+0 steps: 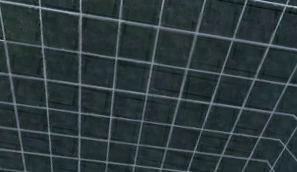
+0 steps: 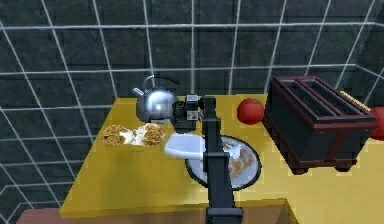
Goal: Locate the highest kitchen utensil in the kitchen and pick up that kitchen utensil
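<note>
**A:** Dark tiled wall [image 1: 149, 74] all round, yellow tabletop [image 2: 100, 180] below. Left to right: crumbly pile [image 2: 133, 135], steel kettle [image 2: 155, 100], the hand [image 2: 186, 112] right by it, a white flat thing [image 2: 185, 147] beside the arm [image 2: 215, 170], plate [image 2: 245, 165], red ball [image 2: 251, 110], toaster [image 2: 315, 125].

**B:** Hand got anything?

**A:** Can't tell, the kettle's behind it. My guess is the utensil's that white thing, so I'd draw the arm in slowly without nudging the kettle. No readable labels anywhere.

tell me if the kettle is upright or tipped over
Upright. The silver kettle stands on its base on the yellow countertop, with its dark handle arching over the top.
</note>
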